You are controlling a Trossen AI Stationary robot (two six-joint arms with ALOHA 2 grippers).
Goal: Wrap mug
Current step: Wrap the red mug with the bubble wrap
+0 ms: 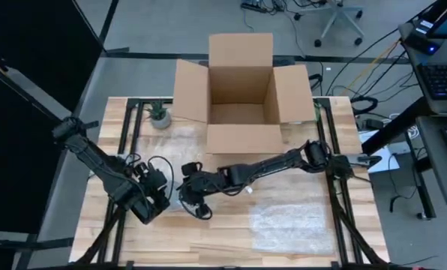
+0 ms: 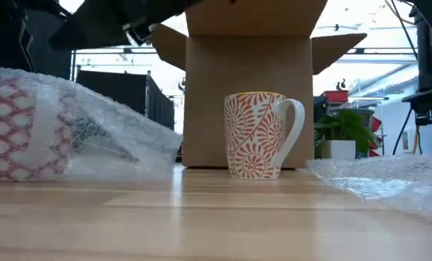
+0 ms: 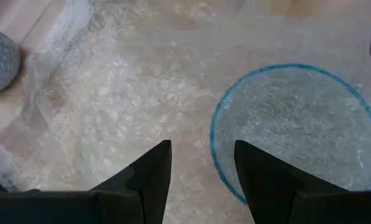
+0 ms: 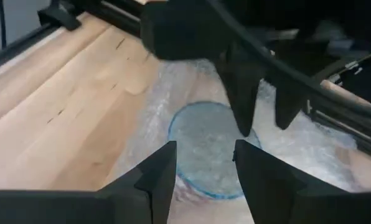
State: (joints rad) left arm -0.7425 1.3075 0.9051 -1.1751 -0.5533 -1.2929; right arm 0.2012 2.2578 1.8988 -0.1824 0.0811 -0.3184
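Our left gripper (image 3: 201,171) and right gripper (image 4: 203,171) hover open-fingered above the bubble-wrapped mug (image 4: 207,149) at the table's left front. The mug lies directly under both, blue-rimmed mouth facing up, the left fingers nearer.

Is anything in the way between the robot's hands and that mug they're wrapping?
Only the clear bubble wrap, which lies over the blue-rimmed mug. The left hand and the right hand both hover open above it, with nothing else visible between.
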